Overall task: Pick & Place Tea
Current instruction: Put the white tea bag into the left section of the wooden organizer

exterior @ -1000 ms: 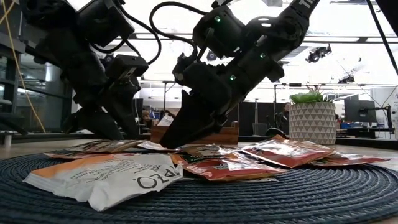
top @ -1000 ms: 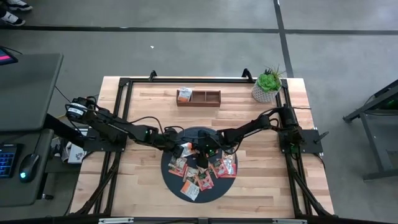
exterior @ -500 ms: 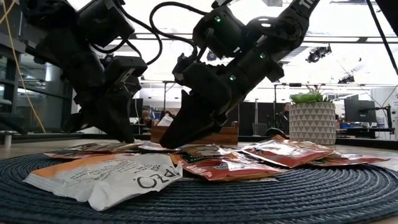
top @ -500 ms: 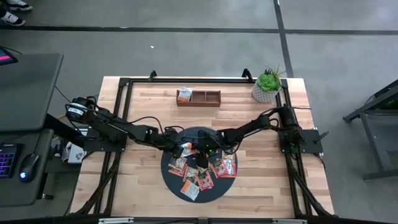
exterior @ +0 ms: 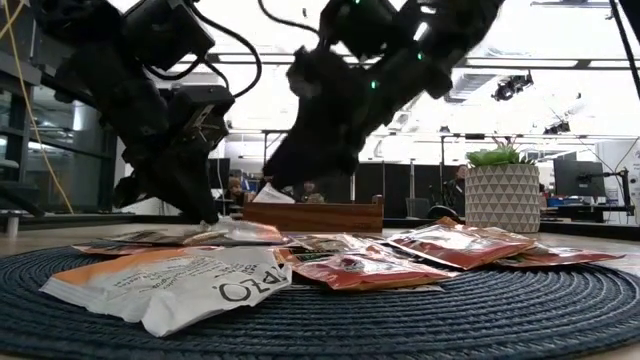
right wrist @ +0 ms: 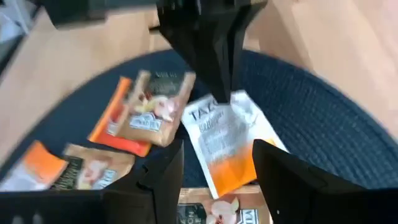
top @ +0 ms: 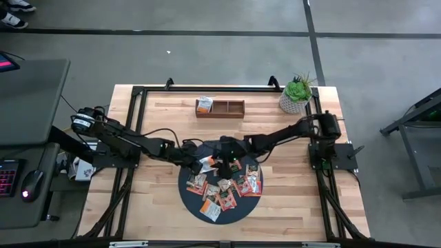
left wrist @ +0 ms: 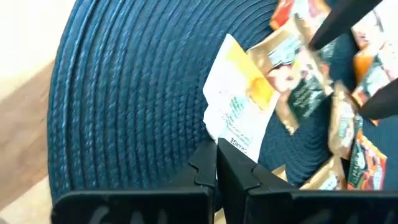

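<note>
**Left pincer clamped on a white-and-orange sachet**

The left pincer (left wrist: 217, 163) was clamped on the edge of a white-and-orange sachet (left wrist: 241, 106) at the mat's (top: 241, 203) far-left part. The sachet appeared barely lifted, though the low view was too cluttered to be sure. The right pincer (right wrist: 217, 163) hung just above the same sachet with its fingers apart, holding nothing. The other tea sachets (top: 227, 187) lay scattered over the mat. Farther back on the tabletop (top: 165, 114) stood a wooden box (top: 220, 107) and a potted plant (top: 296, 93).
</note>
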You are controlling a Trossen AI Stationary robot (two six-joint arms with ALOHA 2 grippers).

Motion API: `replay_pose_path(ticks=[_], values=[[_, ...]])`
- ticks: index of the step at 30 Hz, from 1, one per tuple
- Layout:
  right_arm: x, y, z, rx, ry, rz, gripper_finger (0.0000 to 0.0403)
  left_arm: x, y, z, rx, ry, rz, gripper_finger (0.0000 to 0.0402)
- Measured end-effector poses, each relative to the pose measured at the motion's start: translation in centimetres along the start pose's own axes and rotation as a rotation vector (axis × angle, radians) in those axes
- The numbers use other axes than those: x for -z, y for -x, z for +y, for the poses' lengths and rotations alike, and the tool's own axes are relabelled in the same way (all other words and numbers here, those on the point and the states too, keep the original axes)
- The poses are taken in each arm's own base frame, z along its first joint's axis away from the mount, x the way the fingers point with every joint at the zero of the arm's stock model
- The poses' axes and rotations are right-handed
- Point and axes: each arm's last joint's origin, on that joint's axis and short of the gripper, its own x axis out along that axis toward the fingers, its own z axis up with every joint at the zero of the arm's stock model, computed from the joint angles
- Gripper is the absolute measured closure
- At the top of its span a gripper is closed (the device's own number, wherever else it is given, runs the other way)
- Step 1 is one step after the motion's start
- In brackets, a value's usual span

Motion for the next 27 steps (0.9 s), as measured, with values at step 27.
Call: replay_pose_path(ticks=[27], values=[[-1.4, 17.1, -3.1, 0.289, 0.039, 0.415, 0.0214, -19.0, 12.7, 0.3, -0.353, -0.637, 0.005, 0.0401]])
